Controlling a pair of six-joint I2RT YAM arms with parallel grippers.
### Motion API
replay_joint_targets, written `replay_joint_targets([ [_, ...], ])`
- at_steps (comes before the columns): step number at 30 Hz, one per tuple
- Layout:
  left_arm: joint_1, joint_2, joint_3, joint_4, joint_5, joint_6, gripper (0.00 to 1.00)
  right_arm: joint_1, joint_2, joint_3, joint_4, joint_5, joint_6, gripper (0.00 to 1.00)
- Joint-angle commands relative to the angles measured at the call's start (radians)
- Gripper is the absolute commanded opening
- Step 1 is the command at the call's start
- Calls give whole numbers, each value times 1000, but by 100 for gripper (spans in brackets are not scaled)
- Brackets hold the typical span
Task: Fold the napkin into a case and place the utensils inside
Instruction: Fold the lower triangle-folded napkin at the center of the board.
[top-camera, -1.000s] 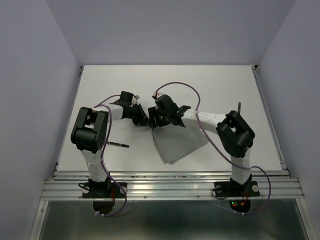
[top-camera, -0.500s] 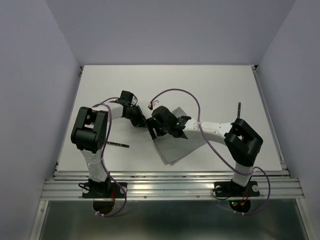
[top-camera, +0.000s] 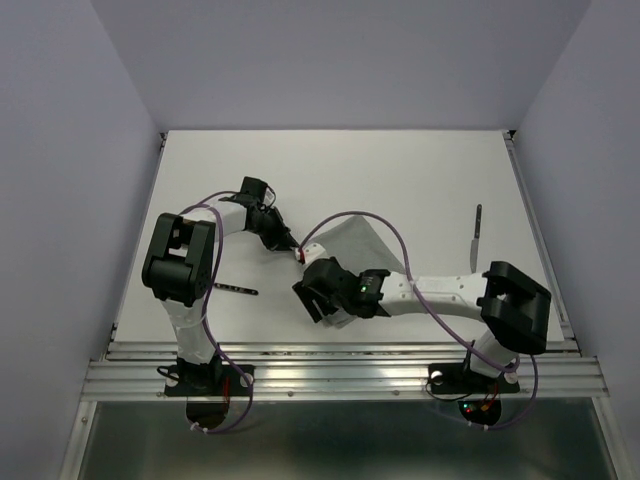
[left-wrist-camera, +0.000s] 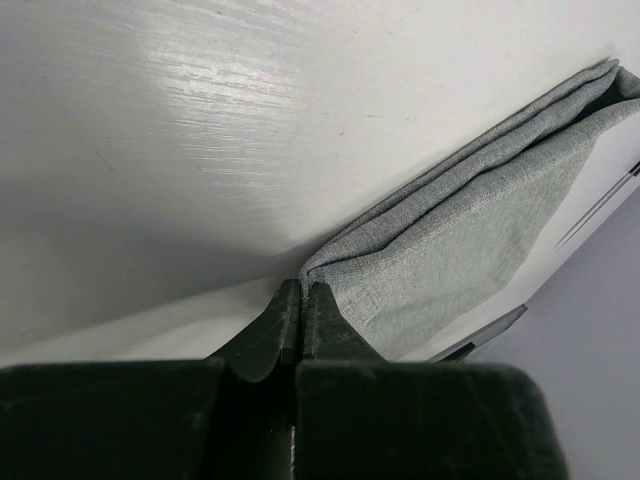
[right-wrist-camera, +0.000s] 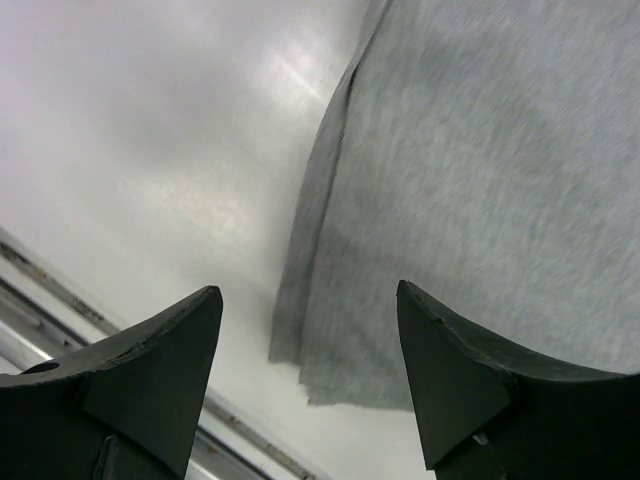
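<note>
Table (top-camera: 400, 170): white top, everything sits on it.

Napkin (top-camera: 352, 240): grey cloth, folded into several layers, lying mid-table between the two arms. The stacked fold edges show clearly in the left wrist view (left-wrist-camera: 450, 250). One corner points toward the left arm. The near end runs under the right wrist and shows a slightly ragged corner in the right wrist view (right-wrist-camera: 480, 180).

Left arm (top-camera: 180, 260): elbow up at the left, forearm reaching right to the napkin's left corner.

Right arm (top-camera: 515, 305): elbow low at the right, forearm laid across the near side of the table toward the napkin's near end.

Left gripper (top-camera: 294, 244): jaws clamped tight together, no gap showing. The napkin's corner runs straight into the fingertips (left-wrist-camera: 302, 295), so it is pinched there, low against the table.

Right gripper (top-camera: 310, 300): jaws spread wide and holding nothing. It hangs above the napkin's near corner, and the cloth edge and bare table show between the fingers (right-wrist-camera: 305, 290). Cannot tell whether the tips touch the cloth.

Utensils: both outside the napkin, flat on the table. Right-side utensil (top-camera: 477, 236) lies well apart from the cloth, beyond the right elbow. Left-side utensil (top-camera: 236, 289) lies just beside the left arm's elbow. Too small to tell the types.
</note>
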Motion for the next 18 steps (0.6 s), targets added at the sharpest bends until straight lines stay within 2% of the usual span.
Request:
replay_joint_targets([
  [1,-3,-6,36,-21,-12,-6,0,69,-5,-46,-51,41,104,75],
  [6,-3,-6,44,-24,-16,-6,0,97,50,-58,-30,48,160,71],
  [10,-3,-10,47,-29,-25,-5,0,97,56,-71,-27,103,189,63],
  [16,-3,-7,49,-29,-27,-6,0,97,98,-95,-51,135,209,55],
  [18,-3,-6,49,-27,-27,-6,0,97,104,-104,-45,140,212,47],
])
